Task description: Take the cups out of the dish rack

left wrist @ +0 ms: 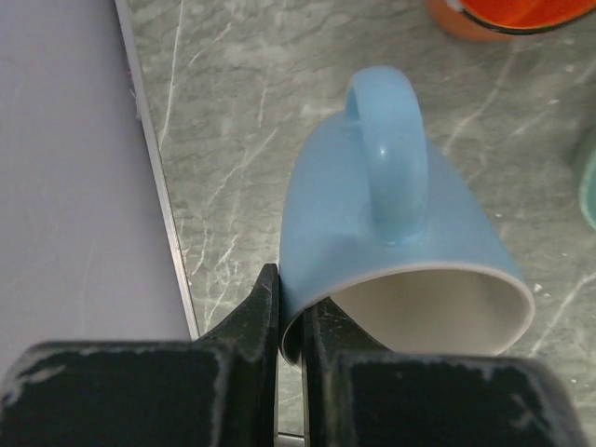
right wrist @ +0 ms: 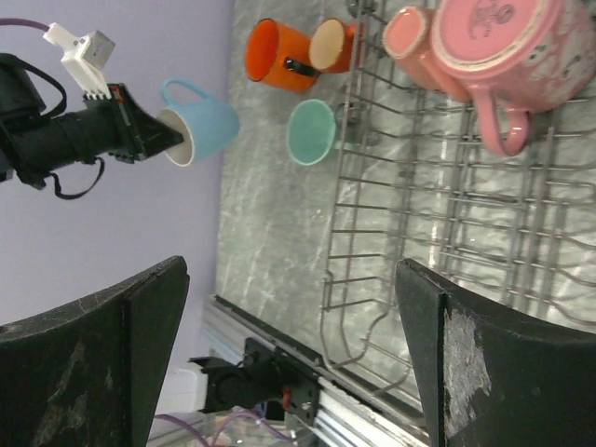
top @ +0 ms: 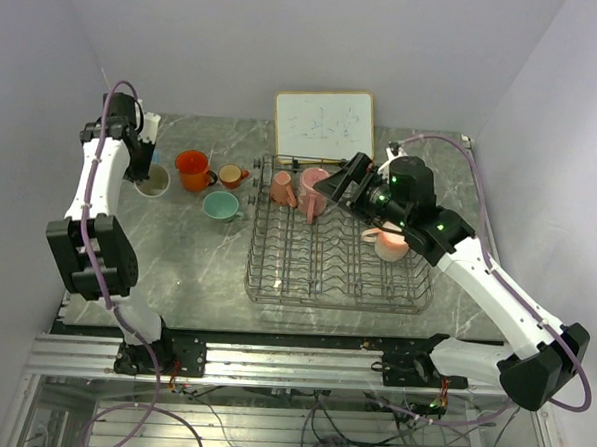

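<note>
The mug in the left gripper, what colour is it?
Light blue mug, white inside; left wrist view shows it best.

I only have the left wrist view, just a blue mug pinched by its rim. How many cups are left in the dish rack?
Observer: Three show in the dish rack: a big pink mug and a smaller pink mug at its far end, and a peach mug partly under the right arm.
Operator: What's the right tool doing?
Observer: The right tool is open and empty, above the rack's far end.
Operator: Where are the unloaded ones?
Observer: Three stand on the table left of the rack, near your blue mug: a large orange mug, a small orange mug and a mint mug.
</note>
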